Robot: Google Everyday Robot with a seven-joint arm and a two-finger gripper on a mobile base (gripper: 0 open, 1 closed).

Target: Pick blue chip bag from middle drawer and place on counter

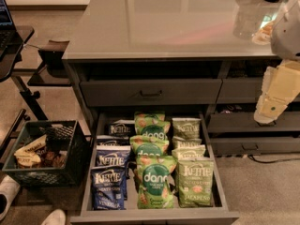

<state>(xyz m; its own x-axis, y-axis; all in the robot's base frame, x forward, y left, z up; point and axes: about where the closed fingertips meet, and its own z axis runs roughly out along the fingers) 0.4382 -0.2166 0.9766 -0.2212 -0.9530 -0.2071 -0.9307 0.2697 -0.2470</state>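
Note:
The middle drawer (89, 182) is pulled open below the counter (154, 27). Its left row holds several blue chip bags; the front one (107, 187) stands upright with "vinegar" lettering. The middle row holds green "dang" bags (155, 182) and the right row pale green Kettle bags (194, 182). My gripper (272, 102) hangs at the right edge of the view, above and to the right of the drawer, in front of the right-hand drawers. It holds nothing that shows.
A closed drawer front with a dark handle (151, 93) sits above the open drawer. A dark crate (44, 153) with snacks stands on the floor at left, beside a black stand (28, 78). Items sit on the counter's far right (255, 20).

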